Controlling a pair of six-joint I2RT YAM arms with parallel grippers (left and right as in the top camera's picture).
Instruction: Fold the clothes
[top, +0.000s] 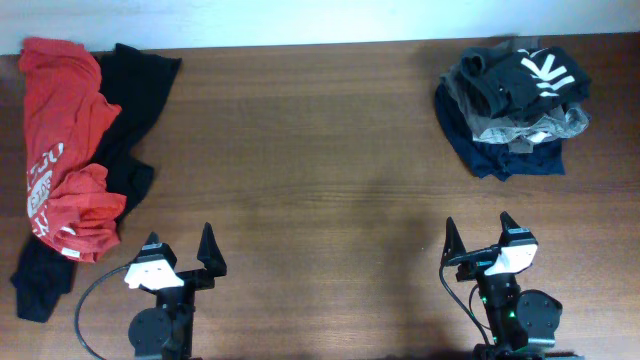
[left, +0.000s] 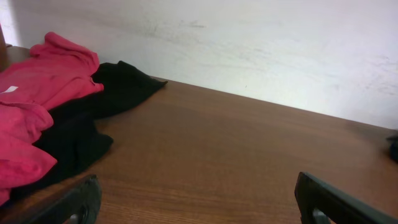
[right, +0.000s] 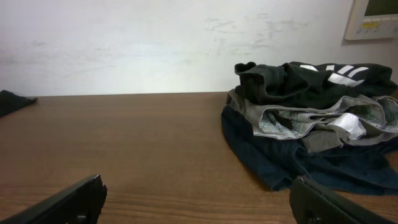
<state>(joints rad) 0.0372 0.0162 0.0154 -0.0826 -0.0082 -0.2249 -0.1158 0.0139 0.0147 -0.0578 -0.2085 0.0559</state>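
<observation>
**Fold status: not started on the left heap, both arms idle**

- The left gripper (top: 180, 242) and right gripper (top: 478, 225) are parked at the near edge of the table (top: 320, 180). Both sets of jaws are spread wide and nothing is held. The wrist views confirm this: only bare wood is seen between the fingers.
- The orange-red T-shirt (top: 65, 140) is at the far left, crumpled and bunched. It lies on top of, and partly beside, the black garment (top: 135, 90), which is also unfolded and sprawls from the back edge towards the near left corner.
- A pile (top: 515, 110) is stacked at the far right: a dark top with white marks, a grey item, and navy at the bottom. It is judged to be roughly stacked rather than neatly folded. Whether it counts as done cannot be told.
- Remaining, as judged: the T-shirt has to be separated from the black garment, then each spread flat and folded. No fold is visible on either.

Writing:
- The white lettering (top: 40, 185) on the T-shirt is creased and cannot be read.
- A small white neck label (top: 68, 232) is visible, but its text is too small to read.
- The white marks (top: 545, 72) on the pile's top item are bold strokes; no word can be made out.
- A wall panel (right: 373, 18) is seen in the right wrist view; its print is illegible.
</observation>
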